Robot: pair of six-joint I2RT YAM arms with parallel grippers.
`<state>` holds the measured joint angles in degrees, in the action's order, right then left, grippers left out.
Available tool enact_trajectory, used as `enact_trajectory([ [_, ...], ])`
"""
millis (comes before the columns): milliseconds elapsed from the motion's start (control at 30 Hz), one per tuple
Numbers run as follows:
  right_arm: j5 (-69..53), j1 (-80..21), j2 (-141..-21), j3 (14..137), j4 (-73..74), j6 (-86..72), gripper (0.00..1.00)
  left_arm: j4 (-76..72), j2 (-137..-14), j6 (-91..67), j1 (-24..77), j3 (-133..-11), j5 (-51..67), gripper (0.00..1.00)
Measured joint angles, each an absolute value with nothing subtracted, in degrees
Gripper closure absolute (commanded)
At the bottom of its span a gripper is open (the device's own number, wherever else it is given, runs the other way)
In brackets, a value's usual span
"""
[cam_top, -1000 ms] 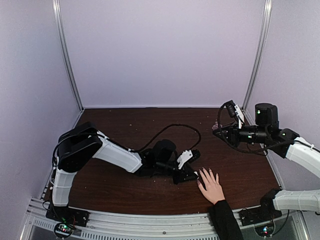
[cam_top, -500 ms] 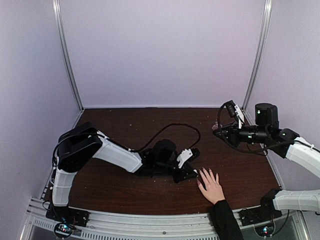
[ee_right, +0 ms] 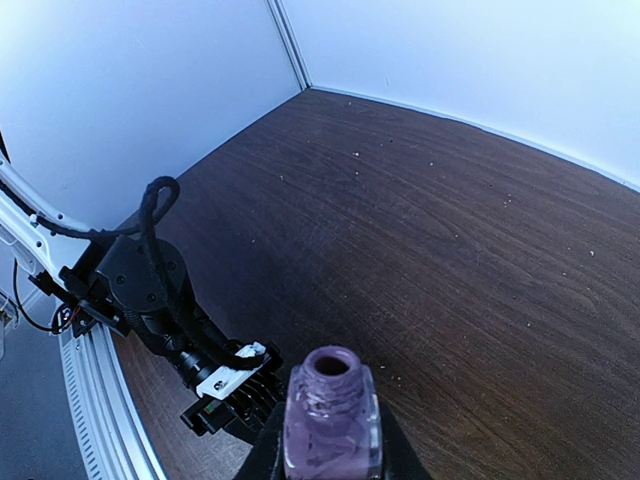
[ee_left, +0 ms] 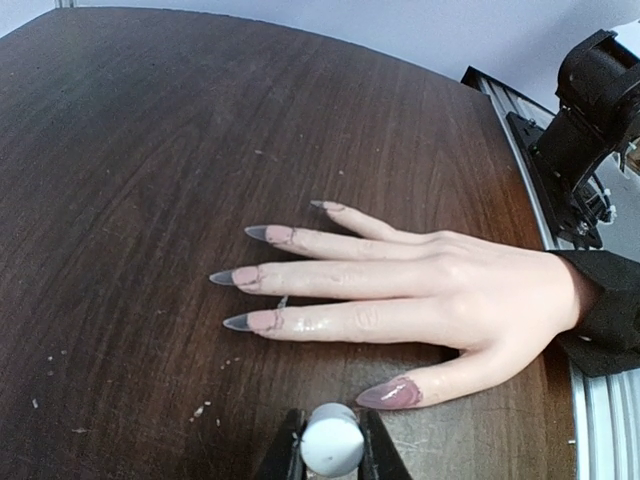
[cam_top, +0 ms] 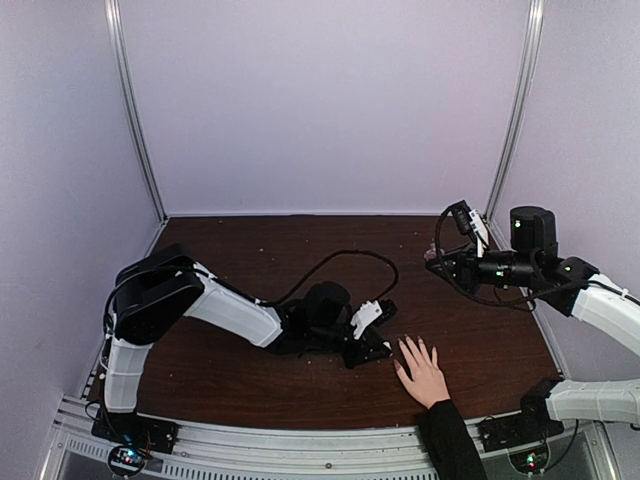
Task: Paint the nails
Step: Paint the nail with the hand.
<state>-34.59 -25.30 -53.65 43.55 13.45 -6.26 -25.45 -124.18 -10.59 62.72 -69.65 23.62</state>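
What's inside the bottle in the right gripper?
Purple polish tints the clear bottle, its neck open with no cap. Fingers of the right gripper cover its lower part, so the fill level cannot be seen.

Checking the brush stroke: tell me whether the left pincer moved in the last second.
Yes, slightly: the left pincer has backed off leftward from the still, light-skinned human hand.

Both arms are white shells between black joints. The left arm has a bulky black shoulder. A black cable loops off its wrist, and the left gripper is black with a white plate. The right arm carries a black drum-shaped joint showing a green light.
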Motion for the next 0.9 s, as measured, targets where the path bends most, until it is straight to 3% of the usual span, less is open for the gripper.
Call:
enact_trajectory([
  [900, -34.6, -25.3, -53.6, 43.5, 13.4, -6.3, 1.0, -25.4, -122.4, -10.0, 63.5, -69.9, 27.4, 1.0],
])
